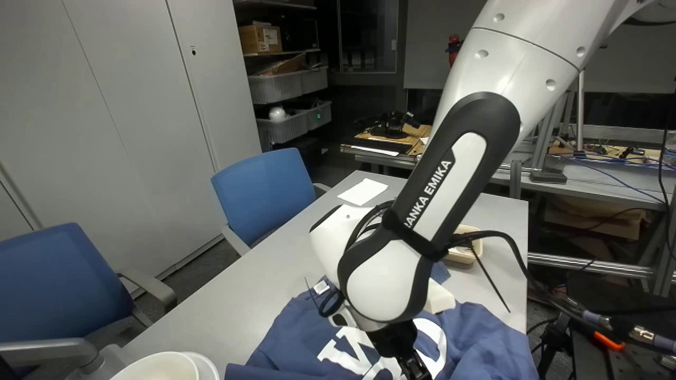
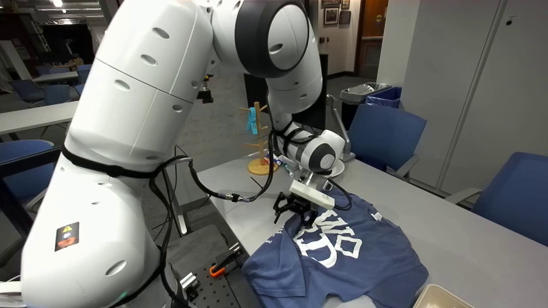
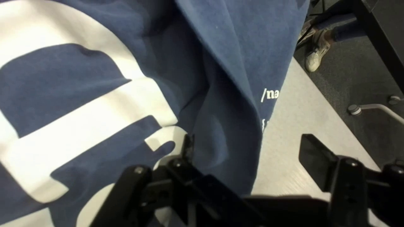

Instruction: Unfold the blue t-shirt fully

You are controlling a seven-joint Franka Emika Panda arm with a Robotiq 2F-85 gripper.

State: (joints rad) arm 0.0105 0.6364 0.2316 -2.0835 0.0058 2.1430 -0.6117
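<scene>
The navy-blue t-shirt (image 2: pixel 376 256) lies on the table, spread in part, with large white letters facing up. It also shows in an exterior view (image 1: pixel 296 332), partly hidden by the arm. In the wrist view the t-shirt (image 3: pixel 227 132) has a raised fold along one side, with small white print beyond it. My gripper (image 3: pixel 249 154) is open and holds nothing. One finger is over the cloth beside the letters; the other is over bare table. The shirt's edge lies between them. The gripper also shows in one exterior view (image 2: pixel 292 220) (image 1: pixel 414 367), low over the shirt's edge.
A beige tray (image 2: pixel 441 298) stands near the shirt. White dishes (image 1: pixel 158 367), a wooden rack (image 2: pixel 259 167) and several markers (image 2: pixel 287 170) stand at the table's far end. A white sheet (image 1: pixel 363 191) lies on the table. Blue chairs (image 1: pixel 264 192) line one side.
</scene>
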